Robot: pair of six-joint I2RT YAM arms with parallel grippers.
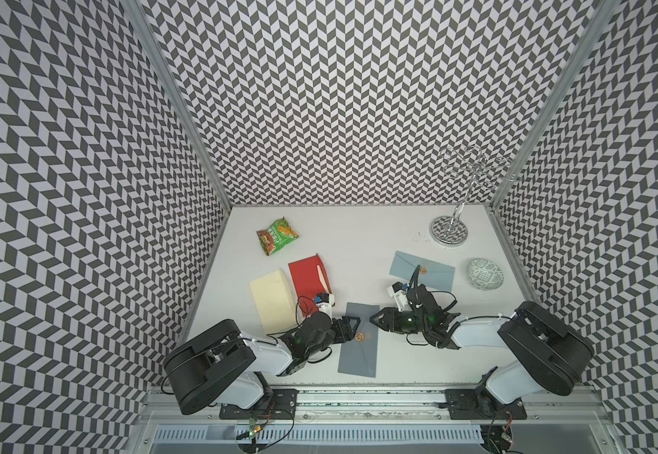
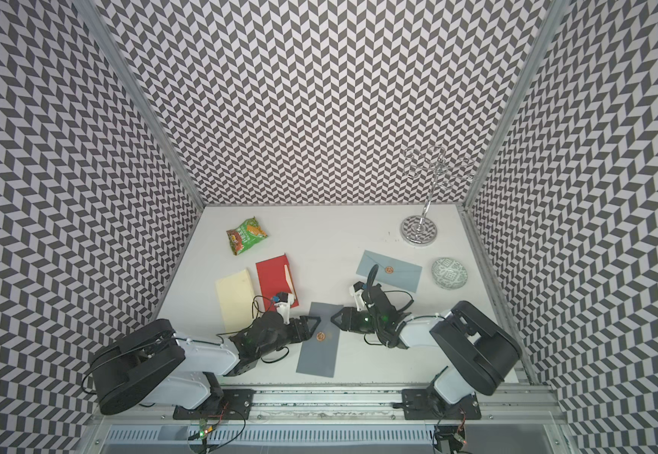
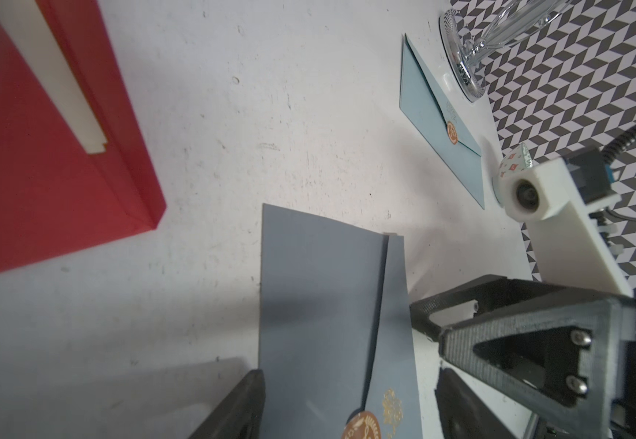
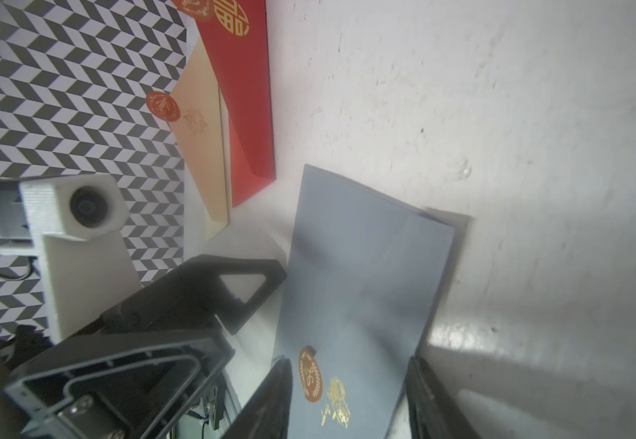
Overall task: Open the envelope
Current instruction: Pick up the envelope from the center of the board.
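The left tool (image 1: 354,330) stands wide open at the left long edge of the grey envelope (image 1: 359,350), level with the round seal (image 1: 360,336). In its wrist view the dark fingers (image 3: 240,408) flank the paper, and I cannot tell whether they touch it. The right tool (image 1: 375,320) faces it from the opposite long edge with its jaws partly apart. Its fingers (image 4: 275,395) also sit either side of the seal end, gripping nothing that shows. The two tips are near each other but apart.

The envelope lies flat on the white surface (image 1: 359,243), long axis front to back, its near short edge close to the front rail between the two arms. It is matte paper with crisp straight edges and one slanting flap seam, closed under the orange-brown seal with a gilt ornament beside it.

Off its far left corner lies a red envelope (image 1: 307,283) with a pale strip (image 1: 322,277) on it, and a cream envelope (image 1: 270,300) just beside that. Beyond the right arm is a pale blue envelope (image 1: 422,271), also sealed. Between these the scuffed surface runs bare to the back wall — the widest open room. A patterned ceramic dish (image 1: 484,274) and a chrome stand (image 1: 449,232) on a round mirrored base sit at the far right, and a crinkled green snack packet (image 1: 277,236) at the far left. Chevron-patterned walls close three sides.
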